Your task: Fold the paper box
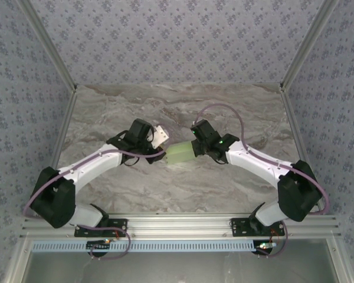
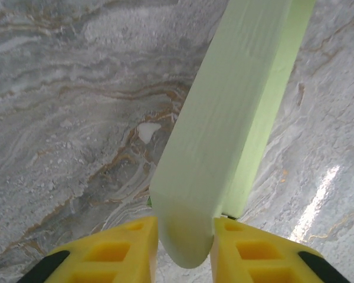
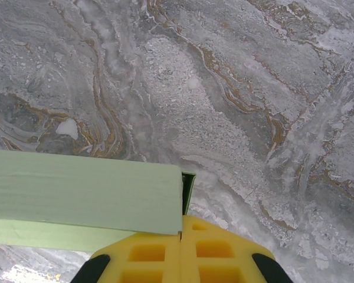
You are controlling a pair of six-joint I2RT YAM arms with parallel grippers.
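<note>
**A:** Start at the left gripper (image 2: pixel 186 250). What has it got?

**B:** Its yellow fingers (image 2: pixel 115 253) sit one on each side of the rounded end of the paper box (image 2: pixel 224 130), close to the card. I read that as a grip still closing on the box.

**A:** And the right gripper (image 3: pixel 182 239)?

**B:** Clenched tight, pads meeting, with what looks like a thin edge of the box caught at the seam. The pale green body runs off to its left.

**A:** So where is the box?

**B:** Between the two grippers, over the middle of the marble table (image 1: pixel 135 188), one end in the right, the other between the left's closing fingers. From above it appears lifted off the surface, though I can't be sure.

**A:** Why hold it that way?

**B:** My guess is that a grip at each end will steady the thin card in its flat rectangular shape. One side could then press or tuck a flap while the other braces. Squeezing too hard could crease it.
</note>
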